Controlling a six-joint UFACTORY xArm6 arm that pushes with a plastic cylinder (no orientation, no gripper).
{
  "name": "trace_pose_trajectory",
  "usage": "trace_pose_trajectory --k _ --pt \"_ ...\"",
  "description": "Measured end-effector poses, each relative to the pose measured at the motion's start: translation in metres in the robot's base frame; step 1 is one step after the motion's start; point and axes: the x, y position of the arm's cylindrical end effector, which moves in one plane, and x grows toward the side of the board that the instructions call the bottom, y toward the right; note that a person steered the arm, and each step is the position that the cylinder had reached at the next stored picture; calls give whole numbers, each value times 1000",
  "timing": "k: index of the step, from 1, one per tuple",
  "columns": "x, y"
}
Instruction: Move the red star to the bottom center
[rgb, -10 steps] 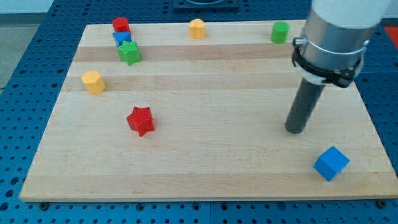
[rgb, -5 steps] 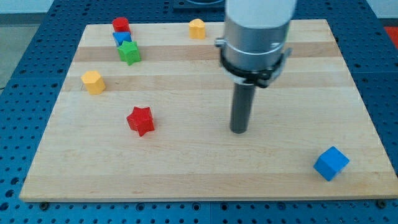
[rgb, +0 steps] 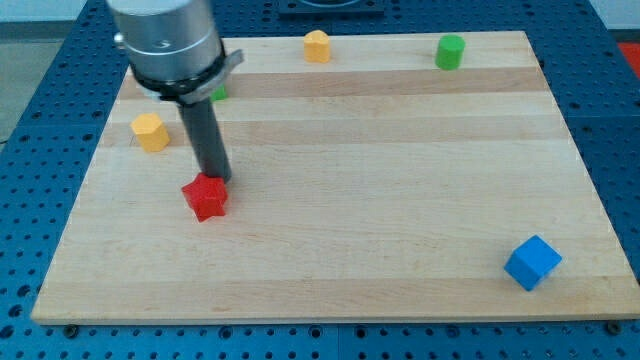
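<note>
The red star (rgb: 205, 198) lies on the wooden board (rgb: 380, 200) at the view's left of centre. My tip (rgb: 216, 178) is at the star's upper right edge, touching it or nearly so. The dark rod rises from there up to the silver arm body at the view's top left.
A yellow block (rgb: 150, 132) sits at the view's left. Another yellow block (rgb: 317, 46) and a green cylinder (rgb: 451, 51) are along the top edge. A blue cube (rgb: 532, 263) is at the bottom right. A green block (rgb: 219, 92) peeks out behind the arm.
My tip has swept from the view's right to the left and reached the red star. The star has shifted a little to the left. The arm now hides the top-left blocks.
</note>
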Motion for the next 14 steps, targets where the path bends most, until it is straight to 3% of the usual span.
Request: trace_pose_trajectory --k 3,4,6,8,10,12,14 --pt "38 -61" --pt "42 -47" --pt "38 47" --pt "51 100" --pt "59 43" --pt "93 119" --pt "101 130"
